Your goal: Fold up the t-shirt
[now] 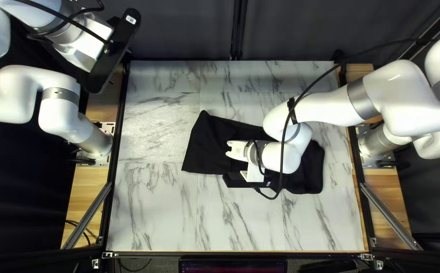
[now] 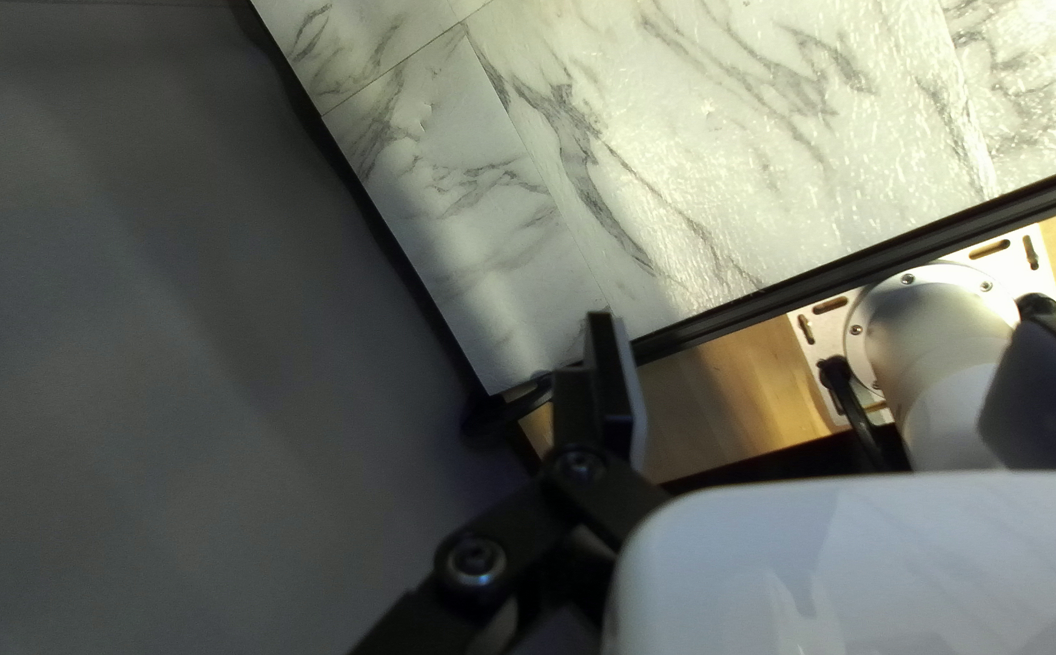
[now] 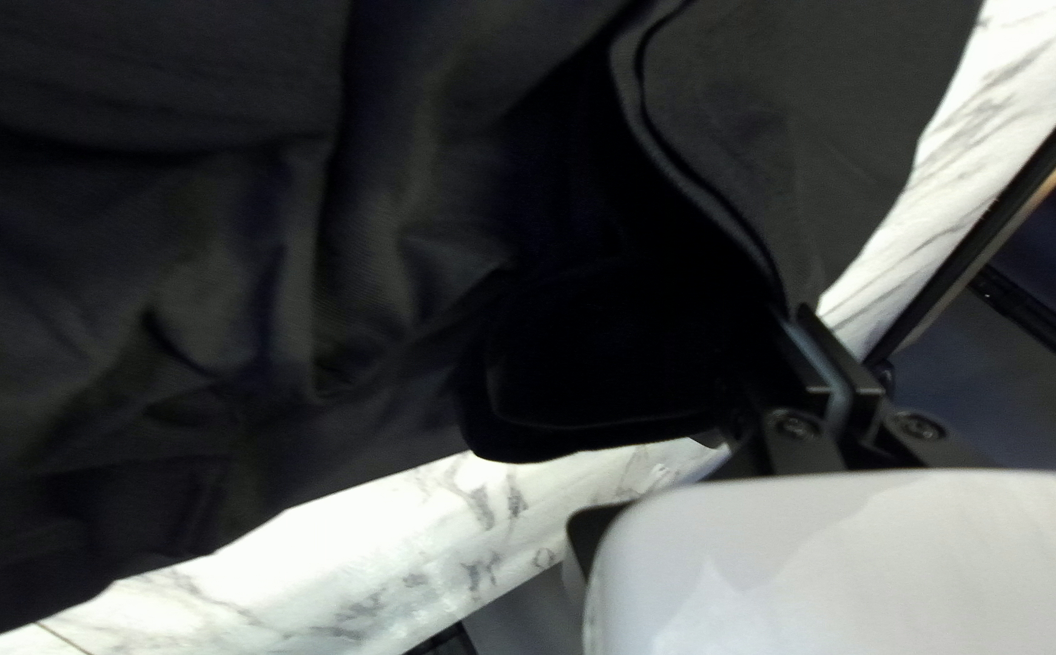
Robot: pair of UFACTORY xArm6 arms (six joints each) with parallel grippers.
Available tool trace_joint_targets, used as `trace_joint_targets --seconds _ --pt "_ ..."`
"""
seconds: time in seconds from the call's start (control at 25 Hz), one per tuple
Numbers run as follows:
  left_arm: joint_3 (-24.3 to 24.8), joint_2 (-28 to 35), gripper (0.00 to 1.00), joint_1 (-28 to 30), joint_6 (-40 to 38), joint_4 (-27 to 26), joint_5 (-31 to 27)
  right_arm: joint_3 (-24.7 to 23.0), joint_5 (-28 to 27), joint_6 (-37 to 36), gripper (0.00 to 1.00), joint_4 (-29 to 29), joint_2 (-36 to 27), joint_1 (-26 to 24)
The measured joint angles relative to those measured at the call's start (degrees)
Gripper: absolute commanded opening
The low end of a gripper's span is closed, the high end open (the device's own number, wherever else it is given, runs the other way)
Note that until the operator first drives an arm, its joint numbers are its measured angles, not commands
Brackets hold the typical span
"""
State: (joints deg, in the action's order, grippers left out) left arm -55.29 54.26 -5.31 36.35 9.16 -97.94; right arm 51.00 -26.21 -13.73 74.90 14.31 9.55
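Black t-shirt [image 1: 208, 148] lay partly folded in the middle of the marble worktop [image 1: 159, 113]. Your right hand [image 3: 787, 359] was clenched on a fold at its near edge. Your left hand [image 2: 614, 364] hung released above the far left corner. I think you needed to carry this fold low and level, without dragging the lower layers.

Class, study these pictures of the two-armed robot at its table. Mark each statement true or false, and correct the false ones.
1. The t-shirt is black. True.
2. It lies on a bare wooden tabletop. False: the table under it is marble-patterned.
3. The right arm reaches over the t-shirt. True.
4. The left arm's jaws grip the t-shirt. False: the left arm is raised by the table's far left corner, jaws open and empty.
5. The right arm's jaws are shut on the t-shirt's cloth. True.
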Motion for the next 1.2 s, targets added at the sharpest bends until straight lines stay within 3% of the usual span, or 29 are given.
trace_joint_targets --seconds 0.28,0.36,0.44,0.48,0.68,0.92,1.2 --pt "0.0 0.0 1.00 0.0 0.0 0.0 0.0 -2.8 1.0 0.6 0.03 0.1 -2.2 -1.5" --pt "0.0 0.0 1.00 0.0 0.0 0.0 0.0 -2.8 1.6 0.1 0.17 0.4 -2.3 -2.6" --pt "0.0 0.0 1.00 0.0 0.0 0.0 0.0 -2.5 2.4 -0.4 0.80 0.9 -2.0 -4.0" --pt "0.0 0.0 1.00 0.0 0.0 0.0 0.0 -2.3 2.9 -0.7 1.00 1.2 -1.8 -4.6" --pt "0.0 0.0 1.00 0.0 0.0 0.0 0.0 -1.3 4.2 -1.8 1.00 1.6 -0.9 -5.4" --pt "0.0 0.0 1.00 0.0 0.0 0.0 0.0 -7.1 3.2 -2.3 1.00 0.4 -6.4 -5.3" --pt "0.0 0.0 1.00 0.0 0.0 0.0 0.0 -7.6 5.3 -6.2 1.00 1.3 -7.0 -10.6"
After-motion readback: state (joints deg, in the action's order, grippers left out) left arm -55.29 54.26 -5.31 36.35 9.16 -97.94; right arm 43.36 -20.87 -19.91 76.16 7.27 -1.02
